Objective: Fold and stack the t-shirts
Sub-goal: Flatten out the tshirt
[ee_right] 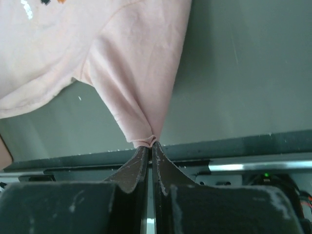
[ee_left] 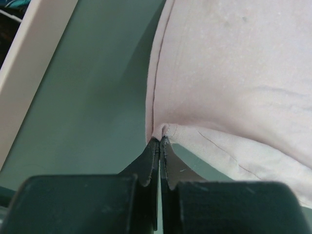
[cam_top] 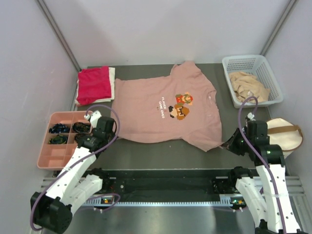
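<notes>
"One pink shirt (cam_top: 161,109) is my job right now. It lies spread out flat in the middle of the table (cam_top: 161,158), picture side up, with its bottom edge to the left."

"What is holding it?"

"Both of my grippers. My left gripper (ee_left: 159,141) is pressed tight on the near left corner of the bottom edge, and a little fold of cloth sits between its tips. My right gripper (ee_right: 148,144) is pinching the tip of the near sleeve. The cloth runs away from it in a thin cone."

"Where are the other shirts?"

"A red shirt (cam_top: 94,84) lies folded at the far left, on top of a white shirt (cam_top: 112,75), just beside the pink one. A tan shirt (cam_top: 248,85) is bunched up in the white basket (cam_top: 265,62) at the far right."

"Anything else?"

"A pink tray (cam_top: 44,161) with little boxes sits by my left arm. There are black things (cam_top: 61,129) in its far boxes, but I can't tell what they are. A round cream bag (cam_top: 285,142) with a brown strap (cam_top: 282,129) lies by my right arm, near the basket."
</notes>
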Robot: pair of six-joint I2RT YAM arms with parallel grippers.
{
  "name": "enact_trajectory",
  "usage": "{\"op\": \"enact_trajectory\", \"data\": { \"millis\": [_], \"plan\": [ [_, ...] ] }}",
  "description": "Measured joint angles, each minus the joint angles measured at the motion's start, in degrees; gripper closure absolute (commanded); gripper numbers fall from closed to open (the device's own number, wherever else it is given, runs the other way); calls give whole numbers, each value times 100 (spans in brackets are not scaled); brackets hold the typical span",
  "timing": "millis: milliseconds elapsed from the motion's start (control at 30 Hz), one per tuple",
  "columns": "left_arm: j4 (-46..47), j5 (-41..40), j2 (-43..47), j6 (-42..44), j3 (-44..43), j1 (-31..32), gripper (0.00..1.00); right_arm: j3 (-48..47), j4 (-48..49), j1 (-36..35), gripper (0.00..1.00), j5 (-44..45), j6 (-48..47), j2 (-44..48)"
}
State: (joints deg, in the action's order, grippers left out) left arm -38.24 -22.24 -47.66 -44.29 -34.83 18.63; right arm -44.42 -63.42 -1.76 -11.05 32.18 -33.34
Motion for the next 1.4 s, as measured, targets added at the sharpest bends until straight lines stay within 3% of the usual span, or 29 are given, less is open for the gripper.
{"op": "enact_trajectory", "data": {
  "millis": [467, 1000, 1067, 1100, 1200, 1400],
  "plan": [
    [-400, -227, -2, -529, 0, 0, 100, -632, -1150, 0, 100, 402, 90, 304],
    [-404, -225, -127, -535, 0, 0, 100, -1121, -1408, 0, 100, 586, 109, 789],
    [-404, -225, -133, -533, 0, 0, 99, -1123, -1416, 0, 78, 584, 109, 822],
    [-404, -225, -136, -533, 0, 0, 95, -1123, -1419, 0, 61, 579, 129, 826],
    [-413, -232, -136, -540, 0, 0, 95, -1169, -1438, 0, 55, 605, 146, 813],
    [-544, -269, -136, -601, -81, 0, 97, -1421, -1436, 0, 53, 743, 142, 608]
  ]
}}
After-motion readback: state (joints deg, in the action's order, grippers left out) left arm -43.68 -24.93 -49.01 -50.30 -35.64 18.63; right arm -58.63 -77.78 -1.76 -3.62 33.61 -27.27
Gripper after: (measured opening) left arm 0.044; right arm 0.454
